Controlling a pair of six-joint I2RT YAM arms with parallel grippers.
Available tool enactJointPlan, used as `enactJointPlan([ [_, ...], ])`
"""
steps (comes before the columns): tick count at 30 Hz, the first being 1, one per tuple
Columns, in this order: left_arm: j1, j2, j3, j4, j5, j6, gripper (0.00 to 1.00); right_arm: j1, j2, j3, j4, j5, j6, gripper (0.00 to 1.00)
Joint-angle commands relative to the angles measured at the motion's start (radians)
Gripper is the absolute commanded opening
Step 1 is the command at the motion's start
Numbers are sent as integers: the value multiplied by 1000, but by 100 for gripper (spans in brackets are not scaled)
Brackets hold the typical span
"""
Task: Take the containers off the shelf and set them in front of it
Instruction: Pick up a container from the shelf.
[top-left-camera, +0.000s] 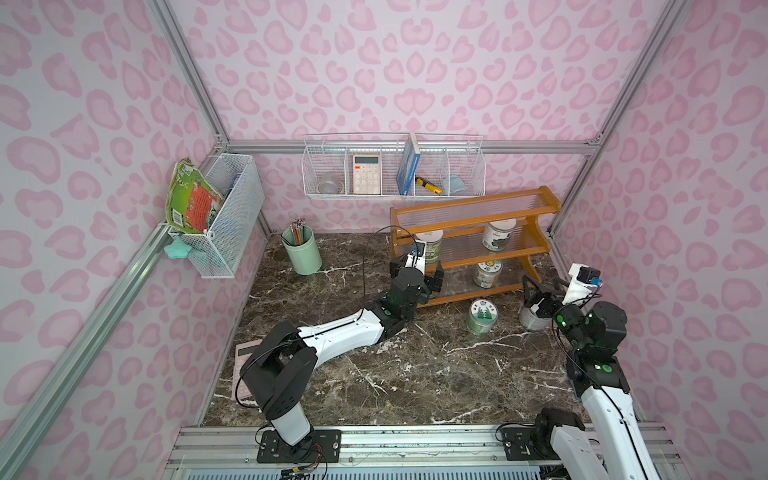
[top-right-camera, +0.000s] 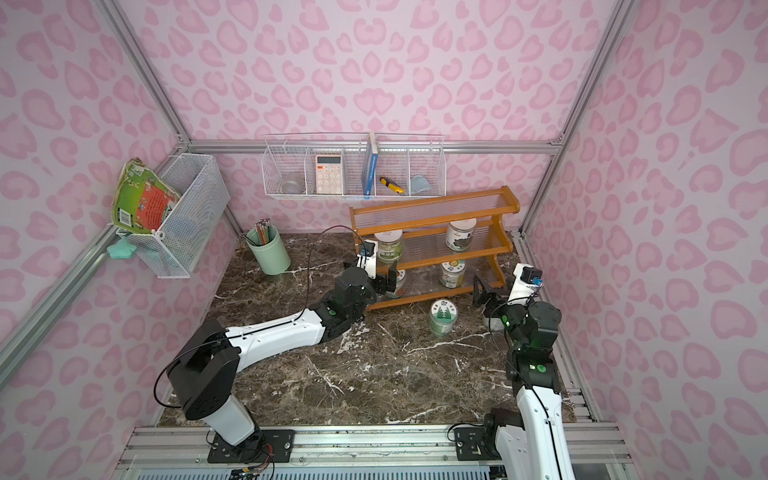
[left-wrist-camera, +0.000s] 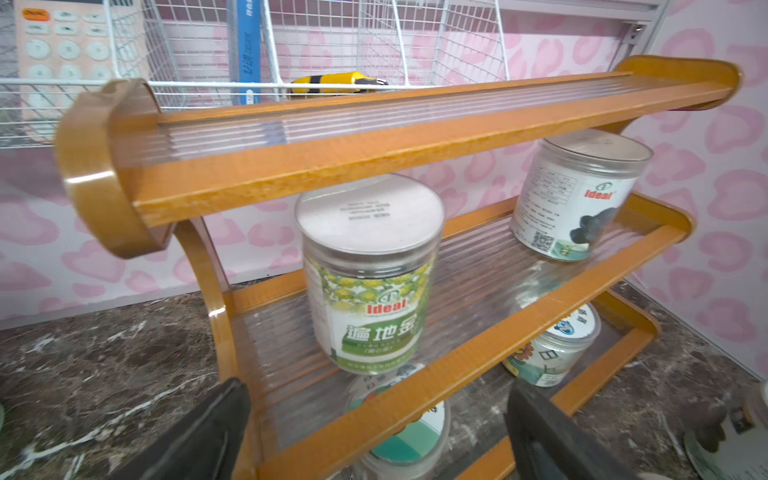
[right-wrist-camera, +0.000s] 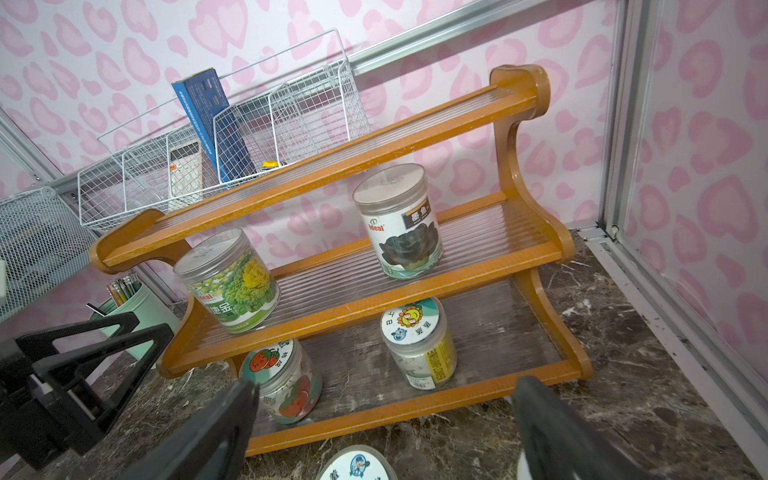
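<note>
The orange-brown shelf (top-left-camera: 469, 216) stands at the back right. Its middle tier holds a green-labelled jar (left-wrist-camera: 370, 274) and a dark-labelled jar (top-left-camera: 498, 235). The bottom tier holds a yellow-labelled jar (right-wrist-camera: 419, 345) and a strawberry-lidded jar (right-wrist-camera: 282, 378). My left gripper (left-wrist-camera: 378, 436) is open at the shelf's left front, its fingers higher than the strawberry-lidded jar (left-wrist-camera: 411, 436), which the middle rail partly hides. Two jars stand on the table in front of the shelf: a tree-lidded jar (top-left-camera: 482, 318) and a jar (top-left-camera: 534, 320) below my open right gripper (right-wrist-camera: 382, 436), which holds nothing.
A mint-green pencil cup (top-left-camera: 302, 249) stands at the back left. White wire baskets hang on the back wall (top-left-camera: 392, 166) and on the left wall (top-left-camera: 224, 216). A pink calculator (top-left-camera: 243, 357) lies under my left arm. The aluminium frame post (right-wrist-camera: 615, 124) runs close to the shelf's right end.
</note>
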Motion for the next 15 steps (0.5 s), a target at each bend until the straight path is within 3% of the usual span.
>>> enactJointPlan([
  [1, 16, 6, 3, 47, 72, 6, 99, 1, -1, -4, 36, -11, 5, 99],
  [11, 32, 51, 18, 90, 102, 23, 99, 1, -7, -16, 51, -17, 15, 99],
  [15, 31, 78, 59, 86, 47, 26, 99, 1, -11, -20, 48, -13, 13, 99],
])
